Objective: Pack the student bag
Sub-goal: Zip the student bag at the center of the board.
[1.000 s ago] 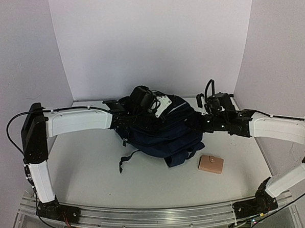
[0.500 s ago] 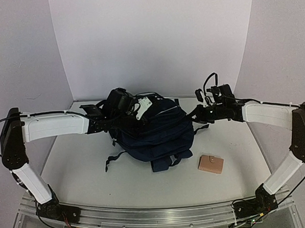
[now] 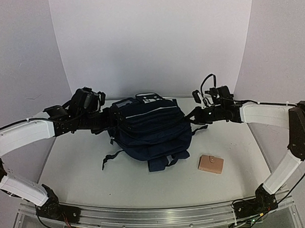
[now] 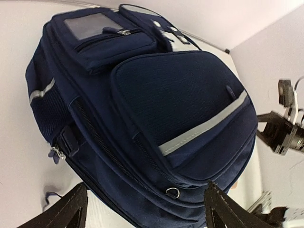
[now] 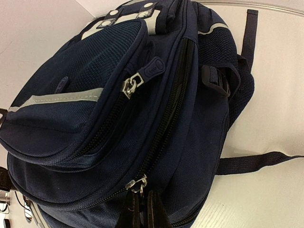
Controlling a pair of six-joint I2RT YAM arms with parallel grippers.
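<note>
Top: bag (image 3: 148,127) mid-table; wallet (image 3: 211,163) near-right of it, unpacked. Left gripper (image 3: 106,116) at bag's left, right gripper (image 3: 194,116) at its right.
Left wrist: jaws wide apart, off bag; nothing braces it.
Right wrist: fingers together on zip pull (image 5: 137,184). Risk: tug drags whole bag, or pull slips free. No legible writing anywhere.
</note>
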